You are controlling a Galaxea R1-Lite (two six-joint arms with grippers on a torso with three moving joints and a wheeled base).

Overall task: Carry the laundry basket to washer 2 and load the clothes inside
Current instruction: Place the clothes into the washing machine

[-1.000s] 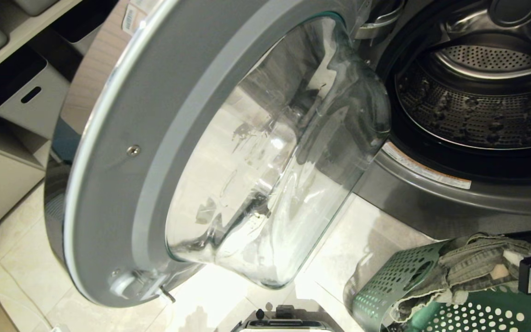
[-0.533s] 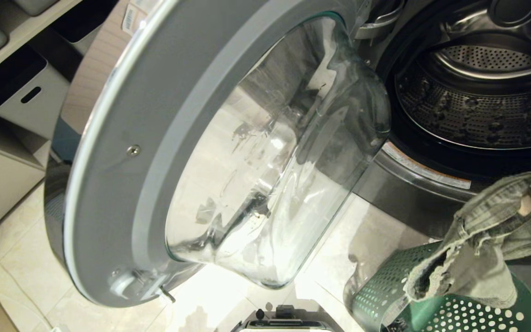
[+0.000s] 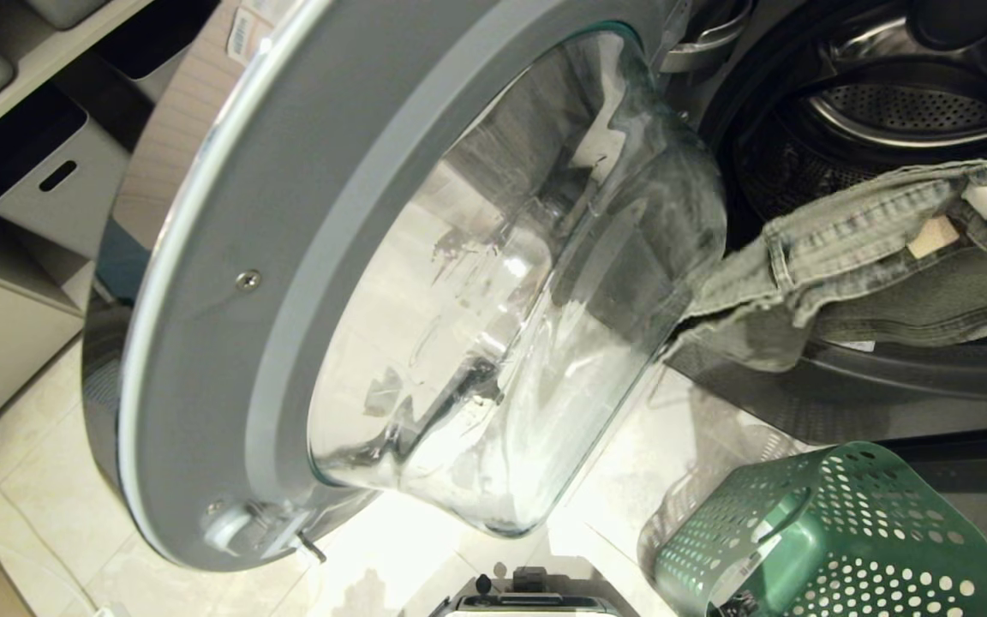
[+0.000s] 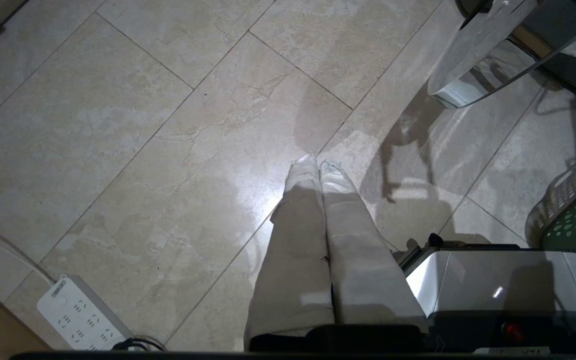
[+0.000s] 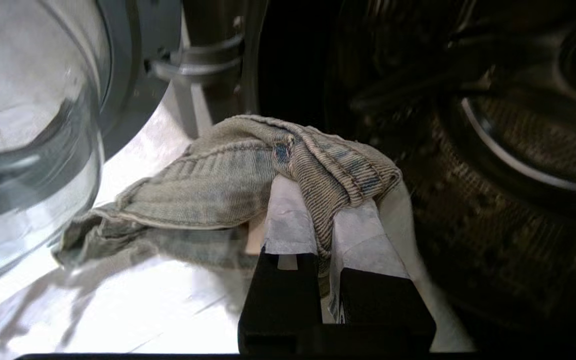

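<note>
We see the clothes (image 3: 870, 266), a grey-green bundle with pale bands, hanging in the air on the right of the scene, in front of the open mouth of washer 2 (image 3: 879, 120). The bundle's long axis runs left to right across the lower part of the opening, with a loose tail drooping at its left end, close to the glass bowl of the open door (image 3: 425, 283). The drum lies just beyond the fabric, farther from us; as far as we can tell, the cloth has not yet crossed the rim.

In the right wrist view, the right pincer (image 5: 325, 225) is clenched on the clothes, a fold pinched between its padded fingers (image 5: 288, 225), and the dark drum lies directly ahead of it. We judge that the coming move is a push straight forward into the drum, and that the trailing left tail could catch on the door or the rim.

Below and nearer to us, the laundry basket (image 3: 828, 531) stands on the floor (image 3: 48, 446), with no clothes visible in it.

The left pincer (image 4: 318, 165) hangs parked over bare tiles, clenched on nothing, well away from the washer; the right arm is the nearer one.
</note>
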